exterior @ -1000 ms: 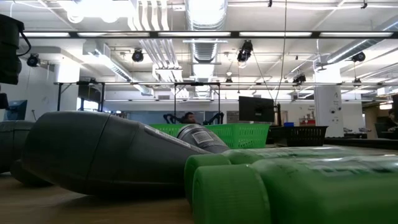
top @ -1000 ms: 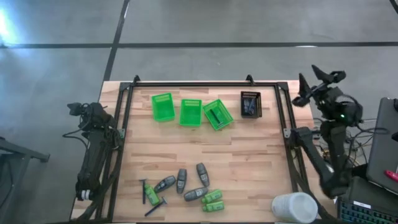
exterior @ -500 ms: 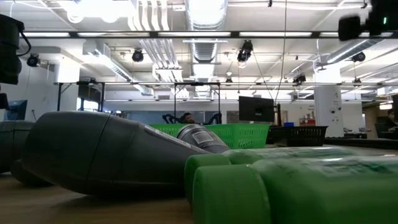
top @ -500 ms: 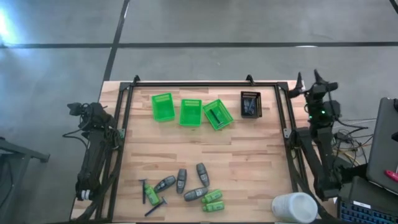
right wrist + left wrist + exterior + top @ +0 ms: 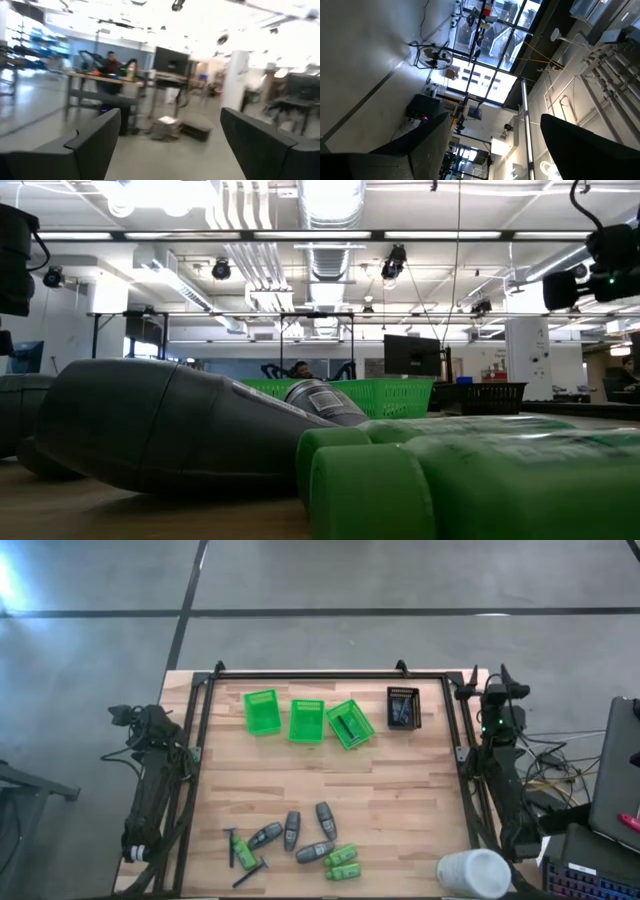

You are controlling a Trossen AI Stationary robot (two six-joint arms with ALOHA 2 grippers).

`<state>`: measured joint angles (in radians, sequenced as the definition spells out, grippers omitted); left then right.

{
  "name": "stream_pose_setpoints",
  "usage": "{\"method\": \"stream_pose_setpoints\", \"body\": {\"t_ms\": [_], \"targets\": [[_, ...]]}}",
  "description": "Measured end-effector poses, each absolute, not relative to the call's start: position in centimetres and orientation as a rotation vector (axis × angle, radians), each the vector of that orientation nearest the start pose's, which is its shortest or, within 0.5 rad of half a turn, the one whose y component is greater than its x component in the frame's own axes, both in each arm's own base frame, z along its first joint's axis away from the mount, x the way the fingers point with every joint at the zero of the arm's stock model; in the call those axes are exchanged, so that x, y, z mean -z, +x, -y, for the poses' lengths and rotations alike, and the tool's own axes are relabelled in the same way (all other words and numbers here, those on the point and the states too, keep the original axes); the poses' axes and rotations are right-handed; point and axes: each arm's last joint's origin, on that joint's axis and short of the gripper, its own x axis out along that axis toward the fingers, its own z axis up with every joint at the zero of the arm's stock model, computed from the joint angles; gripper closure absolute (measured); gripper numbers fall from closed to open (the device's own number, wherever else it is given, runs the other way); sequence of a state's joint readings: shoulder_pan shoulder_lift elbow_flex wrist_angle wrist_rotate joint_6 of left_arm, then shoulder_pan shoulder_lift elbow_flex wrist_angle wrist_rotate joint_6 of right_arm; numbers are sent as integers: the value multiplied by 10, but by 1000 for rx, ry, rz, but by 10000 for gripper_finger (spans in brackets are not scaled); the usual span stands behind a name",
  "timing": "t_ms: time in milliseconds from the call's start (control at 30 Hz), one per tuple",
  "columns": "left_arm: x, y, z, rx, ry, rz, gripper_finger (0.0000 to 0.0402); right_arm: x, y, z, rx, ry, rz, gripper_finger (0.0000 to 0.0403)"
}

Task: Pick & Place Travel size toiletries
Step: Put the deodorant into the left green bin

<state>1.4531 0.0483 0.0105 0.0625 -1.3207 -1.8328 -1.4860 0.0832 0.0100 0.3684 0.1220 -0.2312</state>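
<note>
I see no legible writing; toiletries lie well apart from baskets; right gripper spread apart, left gripper likewise.

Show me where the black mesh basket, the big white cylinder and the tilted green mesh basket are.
Black mesh basket (image 5: 403,707): high view, on its middle.
Big white cylinder (image 5: 472,873): high view, on its rounded body.
Tilted bright green mesh basket (image 5: 359,737): high view, on its near rim.

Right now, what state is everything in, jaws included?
Left gripper: jaws open, empty.
Right gripper: jaws open, empty.
Grey tubes: lying loose, unpicked.
Green bottles: lying on their sides.
Razor sticks: lying flat.
Green baskets: upright, one skewed.
Black basket: upright, holding items.
</note>
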Motion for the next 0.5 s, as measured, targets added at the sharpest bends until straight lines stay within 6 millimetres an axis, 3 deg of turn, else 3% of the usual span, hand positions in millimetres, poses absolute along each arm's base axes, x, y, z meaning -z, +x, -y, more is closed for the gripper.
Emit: {"method": "stream_pose_setpoints", "body": {"t_ms": [267,500], "targets": [[-169,-19,-81,1993,489,-2668,86,-193,5,99,1650,-383,21,42],[-169,-19,-81,1993,490,-2668,86,-189,5,102,1649,-357,-12,55]]}}
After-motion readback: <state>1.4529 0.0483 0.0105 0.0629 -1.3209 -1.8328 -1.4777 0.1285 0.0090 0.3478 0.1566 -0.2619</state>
